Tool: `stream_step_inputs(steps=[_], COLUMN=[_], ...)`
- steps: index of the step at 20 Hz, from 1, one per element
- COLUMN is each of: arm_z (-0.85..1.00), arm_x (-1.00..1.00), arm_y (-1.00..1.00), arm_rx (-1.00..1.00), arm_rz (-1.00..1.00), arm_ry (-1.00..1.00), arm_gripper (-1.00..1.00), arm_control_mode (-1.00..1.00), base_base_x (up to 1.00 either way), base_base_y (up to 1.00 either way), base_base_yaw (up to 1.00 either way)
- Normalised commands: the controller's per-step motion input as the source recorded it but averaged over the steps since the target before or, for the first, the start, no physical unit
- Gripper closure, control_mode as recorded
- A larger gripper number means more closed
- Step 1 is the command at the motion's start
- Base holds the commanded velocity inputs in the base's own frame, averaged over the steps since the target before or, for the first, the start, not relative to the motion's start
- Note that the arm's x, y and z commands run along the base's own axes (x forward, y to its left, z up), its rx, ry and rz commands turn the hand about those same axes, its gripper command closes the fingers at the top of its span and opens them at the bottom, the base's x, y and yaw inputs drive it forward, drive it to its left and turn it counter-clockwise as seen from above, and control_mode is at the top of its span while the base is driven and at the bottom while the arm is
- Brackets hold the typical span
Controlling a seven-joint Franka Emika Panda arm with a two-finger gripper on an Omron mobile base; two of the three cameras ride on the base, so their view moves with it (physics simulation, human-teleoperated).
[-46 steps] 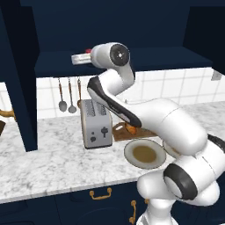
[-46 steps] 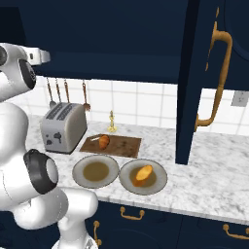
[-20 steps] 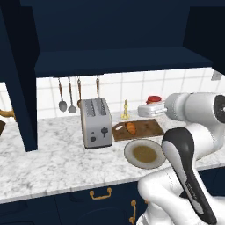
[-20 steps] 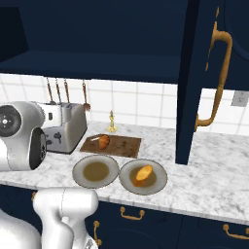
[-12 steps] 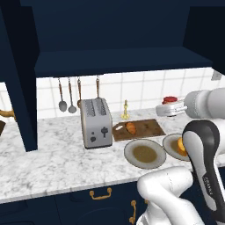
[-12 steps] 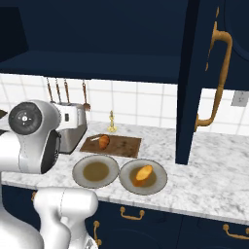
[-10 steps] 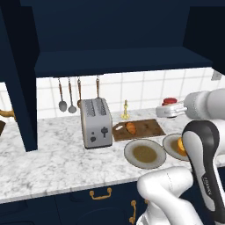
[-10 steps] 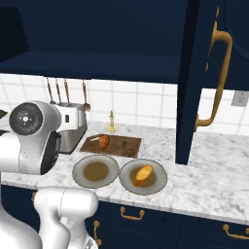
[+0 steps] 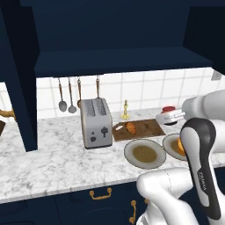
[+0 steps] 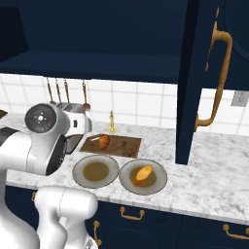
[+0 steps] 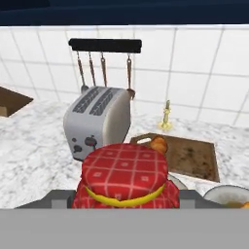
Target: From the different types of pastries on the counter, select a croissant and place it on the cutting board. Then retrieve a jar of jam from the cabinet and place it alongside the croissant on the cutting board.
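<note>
the cabinet [image 9: 118, 61] hangs open over the marble surface [image 9: 48, 162], its wide shelf bare where it shows, which fits a jar that has been taken down from it. on the surface the toaster [image 9: 95, 122] stands at the left of the working area, under a rail of hanging utensils [image 9: 69, 94] on the tiled wall. just right of the toaster lies the cutting board [image 9: 147, 128], far side, near the wall, with the croissant [image 9: 130, 127] lying on its left part, so the first half of the job looks done. two round plates sit nearer than the board: the left plate [image 9: 145, 154] is bare but for a brown centre, the right plate [image 10: 144, 177] carries the rounder yellow pastry [image 10: 143, 174], left where it was since it is not the one wanted. a small brass candlestick [image 9: 125, 110] stands by the wall behind the board.

the jar of jam [image 11: 124, 177] is up in the air to the right of the board, above the plates, clamped in the pincer [image 9: 170, 116]; in the hand view its red checked lid sits right between the tips, jaws partly closed against its sides. the arm is folded high, its forearm reaching in from the right with the hand level and aimed left toward the board. by my reading the jar still needs carrying left and down onto the free right part of the board, beside the croissant.
</note>
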Motion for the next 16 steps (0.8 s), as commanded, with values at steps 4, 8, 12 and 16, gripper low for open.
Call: stream_step_inputs(steps=[4, 8, 12, 16], arm_z=[-1.00, -1.00, -1.00, -1.00], arm_x=[0.24, 0.49, 0.67, 0.97], arm_y=[0.00, 0.09, 0.25, 0.14], arm_rx=[0.07, 0.16, 0.22, 0.23], arm_rz=[0.05, 0.10, 0.12, 0.12], arm_ry=[-0.23, -0.26, -0.22, -0.15], arm_gripper=[1.00, 1.00, 1.00, 1.00], arm_control_mode=[-1.00, -1.00, -1.00, -1.00], base_base_x=[0.00, 0.00, 0.00, 0.00], base_base_y=[0.00, 0.00, 0.00, 0.00], base_base_yaw=[0.00, 0.00, 0.00, 0.00])
